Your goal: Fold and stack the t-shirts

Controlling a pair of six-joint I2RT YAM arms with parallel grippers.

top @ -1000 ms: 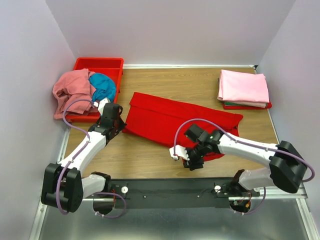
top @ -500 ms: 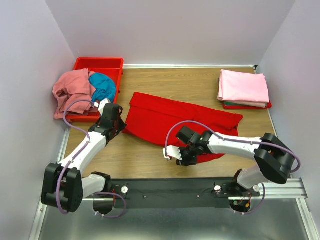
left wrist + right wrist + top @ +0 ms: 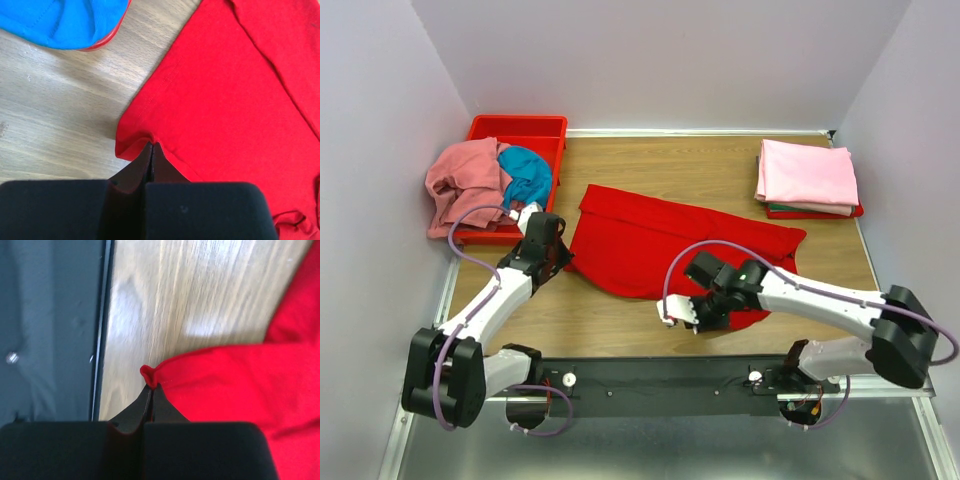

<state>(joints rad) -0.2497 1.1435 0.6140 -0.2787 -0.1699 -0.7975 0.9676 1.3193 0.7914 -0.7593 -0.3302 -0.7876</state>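
Lying across the middle of the wood-grain table (image 3: 660, 165) in the top view, the red t-shirt (image 3: 670, 245) is spreading out as a long, flattish band of soft cloth, with a fold line running along its far side. At the far left a rigid red plastic bin (image 3: 520, 128) is holding a crumpled salmon pink t-shirt (image 3: 465, 180), which is spilling over the bin's left rim, and a bunched teal t-shirt (image 3: 528, 172). At the far right a light pink t-shirt (image 3: 807, 172) is sitting squarely folded on top of a small stack, with a thin green edge (image 3: 788, 209) showing beneath it. The left gripper (image 3: 563, 262) is resting at the red t-shirt's near-left corner, and the right gripper (image 3: 707, 317) is sitting at its near edge, close to the black rail (image 3: 650, 378).

From the left wrist, the red t-shirt (image 3: 235, 100) is showing a fine knit and a stitched hem running to a rounded corner. The left gripper (image 3: 151, 146) is pinching that corner, its jaws pressed together on a small raised pleat of cloth. The teal t-shirt (image 3: 65, 20) is hanging over the bin's rim in the upper left (only a sliver of red plastic is showing there).

From the right wrist, the right gripper (image 3: 151, 388) is likewise clamping the red t-shirt (image 3: 240, 385), jaws closed on a little puckered nub of its edge. Pale table (image 3: 190, 295) is filling the view above the cloth, and the rail (image 3: 50, 330) is running down the left side.
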